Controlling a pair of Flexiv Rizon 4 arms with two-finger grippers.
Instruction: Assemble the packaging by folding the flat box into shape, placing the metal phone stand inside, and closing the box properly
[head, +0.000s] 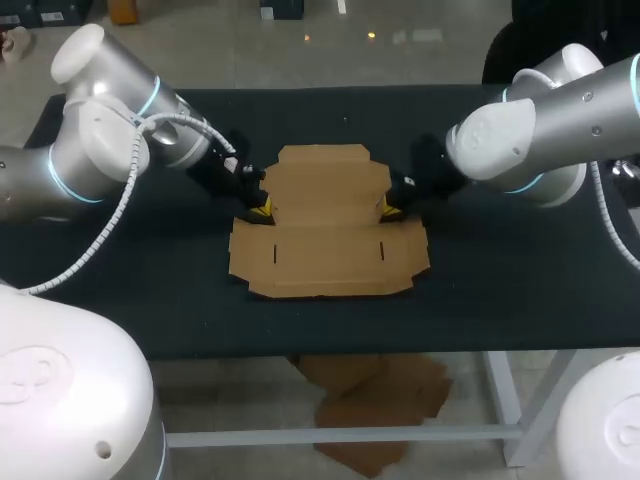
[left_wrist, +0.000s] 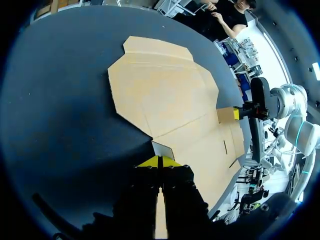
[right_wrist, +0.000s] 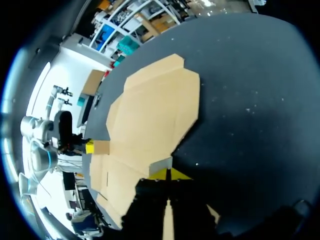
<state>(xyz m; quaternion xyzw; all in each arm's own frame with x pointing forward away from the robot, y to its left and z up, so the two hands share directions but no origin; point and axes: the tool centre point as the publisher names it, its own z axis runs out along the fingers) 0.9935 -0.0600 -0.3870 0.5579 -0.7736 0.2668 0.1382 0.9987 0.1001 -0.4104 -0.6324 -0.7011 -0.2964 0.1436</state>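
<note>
At worktop (head: 500, 300) centre, flat box (head: 325, 225): likely light, thin, bendy card. Left jaws pinch its 9 o'clock tab (left_wrist: 162, 149), right jaws the 3 o'clock tab (right_wrist: 161, 163); sensible holds.

Dark matte table (head: 500, 300), a few small pale specks on its surface.

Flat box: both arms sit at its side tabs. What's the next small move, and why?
Probably raise both side tabs together, hinging them upright on their creases. The left gripper and right gripper each have jaws closed on one, at opposite edges of the flat box, which otherwise lies unfolded on the table, so forming the walls looks like the next step.
</note>
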